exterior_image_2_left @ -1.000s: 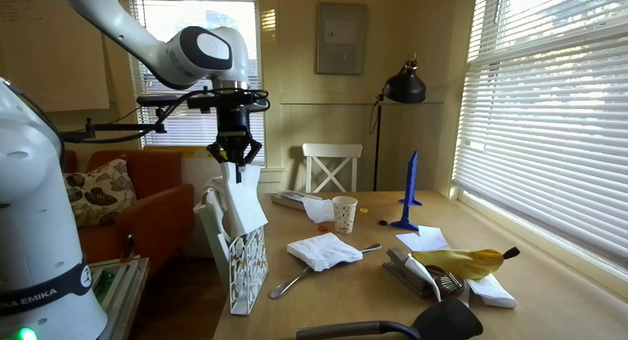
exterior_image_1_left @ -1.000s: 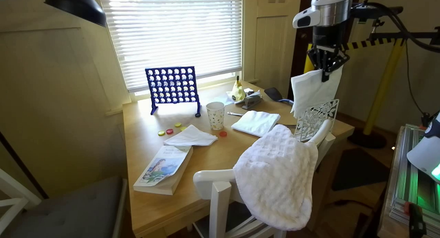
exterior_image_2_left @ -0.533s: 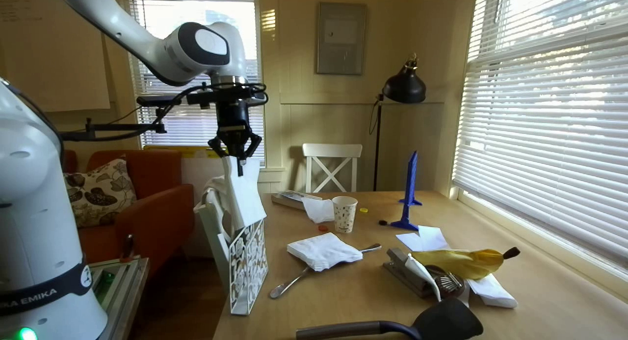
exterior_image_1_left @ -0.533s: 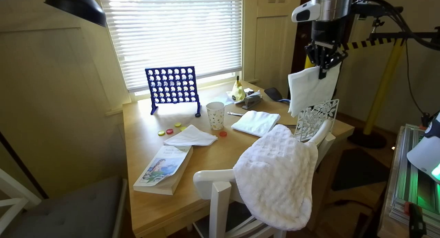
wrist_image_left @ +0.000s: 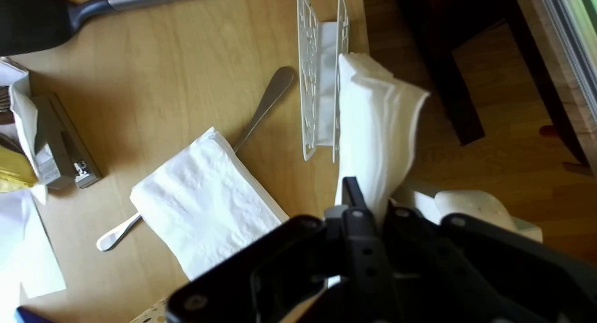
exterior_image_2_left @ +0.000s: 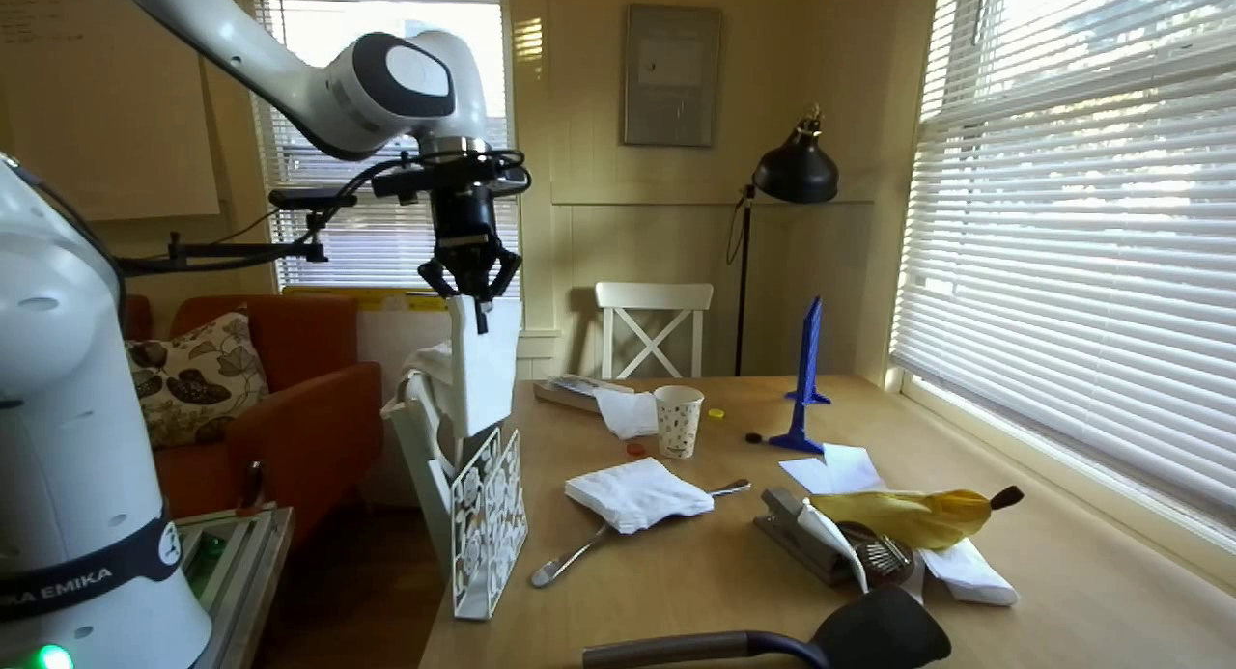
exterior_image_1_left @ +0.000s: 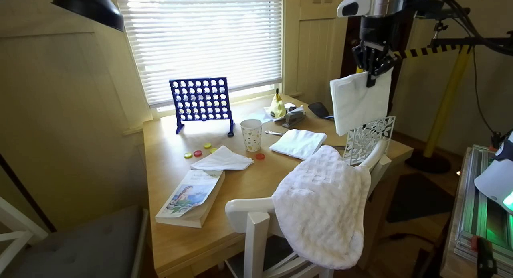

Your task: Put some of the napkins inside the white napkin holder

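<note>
One napkin bundle [exterior_image_1_left: 358, 105] gripped near one holder [exterior_image_1_left: 366, 141]

Your gripper [exterior_image_1_left: 371, 80] pinches the bundle, its lower edge near the holder's top. The wooden table [exterior_image_1_left: 244, 185] carries the holder, several napkins, one cup [exterior_image_1_left: 251, 136], one book [exterior_image_1_left: 189, 195]; two windows [exterior_image_2_left: 338, 22] light the room.

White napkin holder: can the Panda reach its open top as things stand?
Probably yes: the white napkin holder is open on top, with nothing visibly blocking it. The napkins in the gripper appear off to one side in the wrist view, so may need shifting.
</note>
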`<action>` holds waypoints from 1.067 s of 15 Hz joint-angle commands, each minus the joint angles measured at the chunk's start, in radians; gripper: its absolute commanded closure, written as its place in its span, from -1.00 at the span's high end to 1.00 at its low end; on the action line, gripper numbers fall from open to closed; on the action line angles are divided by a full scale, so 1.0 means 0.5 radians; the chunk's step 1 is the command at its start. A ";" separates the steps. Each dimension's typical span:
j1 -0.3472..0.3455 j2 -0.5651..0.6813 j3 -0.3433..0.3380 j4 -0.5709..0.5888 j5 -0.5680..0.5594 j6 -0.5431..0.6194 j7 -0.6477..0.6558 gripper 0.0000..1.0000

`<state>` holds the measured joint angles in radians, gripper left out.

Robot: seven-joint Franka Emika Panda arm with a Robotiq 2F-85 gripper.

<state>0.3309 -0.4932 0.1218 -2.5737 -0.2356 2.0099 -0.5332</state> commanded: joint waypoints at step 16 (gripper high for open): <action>-0.095 -0.032 -0.065 -0.002 -0.014 0.034 0.015 -0.98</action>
<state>0.2931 -0.4933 0.0992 -2.5720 -0.2374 2.0208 -0.5166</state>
